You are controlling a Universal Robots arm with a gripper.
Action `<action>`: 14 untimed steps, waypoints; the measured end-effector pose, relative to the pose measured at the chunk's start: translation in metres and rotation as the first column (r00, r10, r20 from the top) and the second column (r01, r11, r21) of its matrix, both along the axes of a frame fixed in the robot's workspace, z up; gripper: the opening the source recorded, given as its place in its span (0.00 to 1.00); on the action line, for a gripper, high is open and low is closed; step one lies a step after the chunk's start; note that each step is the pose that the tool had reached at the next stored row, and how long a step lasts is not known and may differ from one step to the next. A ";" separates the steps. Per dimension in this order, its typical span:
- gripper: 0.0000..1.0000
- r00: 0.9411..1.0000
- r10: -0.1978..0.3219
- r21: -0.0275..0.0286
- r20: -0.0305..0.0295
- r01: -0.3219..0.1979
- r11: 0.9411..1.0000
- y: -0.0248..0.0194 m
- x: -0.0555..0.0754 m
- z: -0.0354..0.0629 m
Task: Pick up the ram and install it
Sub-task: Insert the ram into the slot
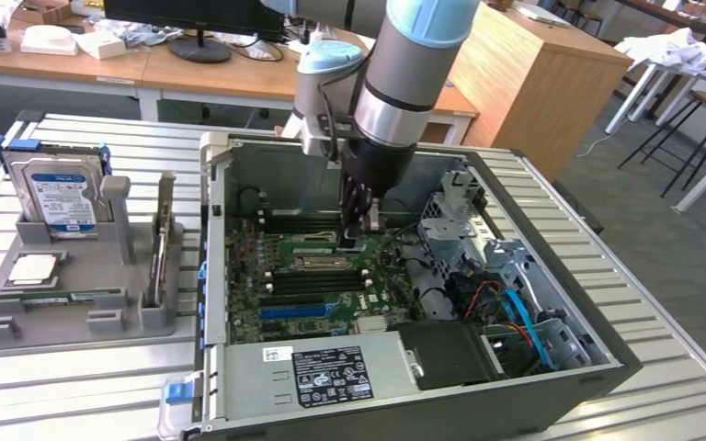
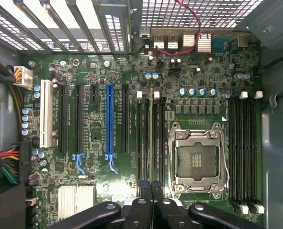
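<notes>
My gripper (image 1: 356,234) reaches down into the open computer case (image 1: 518,367), just above the motherboard (image 1: 310,276). In the wrist view its fingers (image 2: 142,191) are pressed close together on the ram (image 2: 151,138). The ram shows edge-on as a thin green line. It runs along the gap between the black memory slots (image 2: 140,138) left of the CPU socket (image 2: 197,160). Whether it touches a slot I cannot tell.
On the exterior view's left, a grey fixture (image 1: 4,326) holds a hard drive (image 1: 62,197), an upright card (image 1: 161,243) and a green stick lying flat (image 1: 69,299). Drive cages and cables (image 1: 513,303) crowd the case's right side. The power supply (image 1: 316,372) sits at the front.
</notes>
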State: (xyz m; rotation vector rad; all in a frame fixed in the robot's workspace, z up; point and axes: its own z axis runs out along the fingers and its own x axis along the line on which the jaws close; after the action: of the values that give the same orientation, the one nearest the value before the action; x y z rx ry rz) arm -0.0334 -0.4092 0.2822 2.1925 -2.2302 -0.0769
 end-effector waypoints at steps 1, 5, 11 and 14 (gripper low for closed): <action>0.11 1.000 0.000 0.000 0.000 0.000 1.000 0.0000 0.000 -0.0012; 0.11 1.000 0.000 0.000 0.000 0.000 1.000 0.0000 0.000 -0.0058; 0.11 1.000 0.000 0.000 0.000 0.000 1.000 0.0000 0.000 -0.0064; 0.11 1.000 0.000 0.000 0.000 0.000 1.000 0.0000 0.001 -0.0066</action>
State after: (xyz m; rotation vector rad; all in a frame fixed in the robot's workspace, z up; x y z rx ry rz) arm -0.0327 -0.4092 0.2756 2.1924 -2.2302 -0.0767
